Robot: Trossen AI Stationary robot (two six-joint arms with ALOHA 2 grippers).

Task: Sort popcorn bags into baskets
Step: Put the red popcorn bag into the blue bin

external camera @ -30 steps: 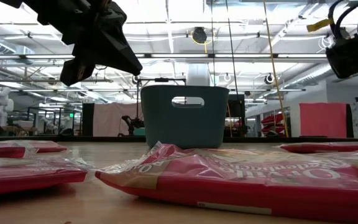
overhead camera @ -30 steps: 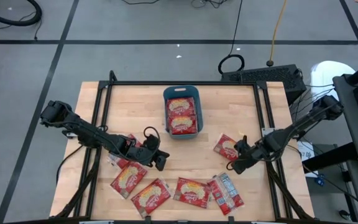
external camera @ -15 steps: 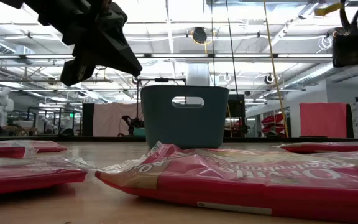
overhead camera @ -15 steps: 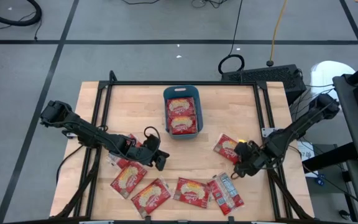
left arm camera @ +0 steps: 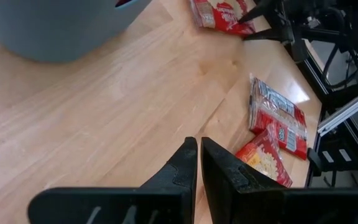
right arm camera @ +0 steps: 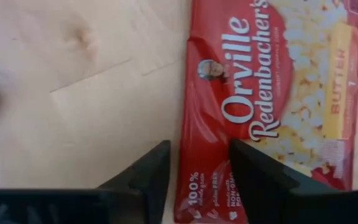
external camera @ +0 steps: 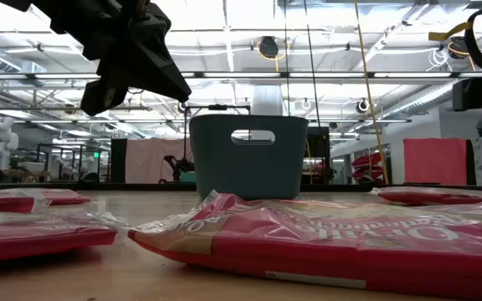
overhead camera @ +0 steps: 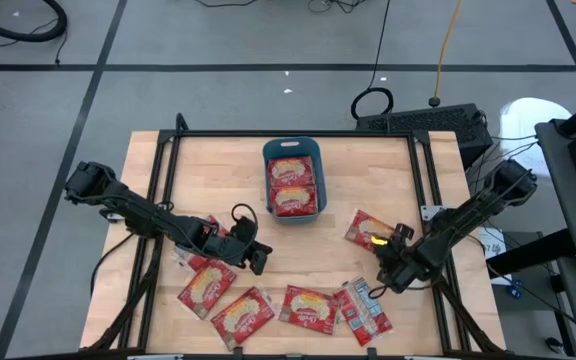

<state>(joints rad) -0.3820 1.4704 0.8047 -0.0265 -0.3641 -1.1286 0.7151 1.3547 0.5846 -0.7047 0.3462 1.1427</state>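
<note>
Red popcorn bags lie flat on the wooden table. One bag [overhead camera: 366, 230] [right arm camera: 272, 106] rests face up at the right. My right gripper [overhead camera: 382, 268] [right arm camera: 201, 149] is open and points steeply down over that bag's near end, one finger over bare wood and one over the bag, astride its long edge. The teal basket [overhead camera: 293, 150] [external camera: 245, 163] stands at the far middle with two bags [overhead camera: 293, 185] inside. My left gripper [overhead camera: 258, 258] [left arm camera: 197, 146] is shut, holds nothing and hangs above the table left of centre. My right gripper comes at the bag from above, its fingers [right arm camera: 253, 168] astride the bag's long edge [right arm camera: 188, 124] near a corner. The bag lies flat on the table. Whether the fingertips touch the bag or the wood, I cannot tell.
Several more bags lie along the near edge [overhead camera: 206, 285] [overhead camera: 243, 315] [overhead camera: 308, 305], one showing its silvery back [overhead camera: 363, 308], and another under the left arm [overhead camera: 203, 240]. Bare wood lies between the basket and the near row. Black frame rails [overhead camera: 420, 170] border the table.
My right gripper has gone down and a little toward the table's far edge, rolling about its own axis, and now stands low over the right bag's near end. The right bag has shifted slightly; the other bags have kept their places.
</note>
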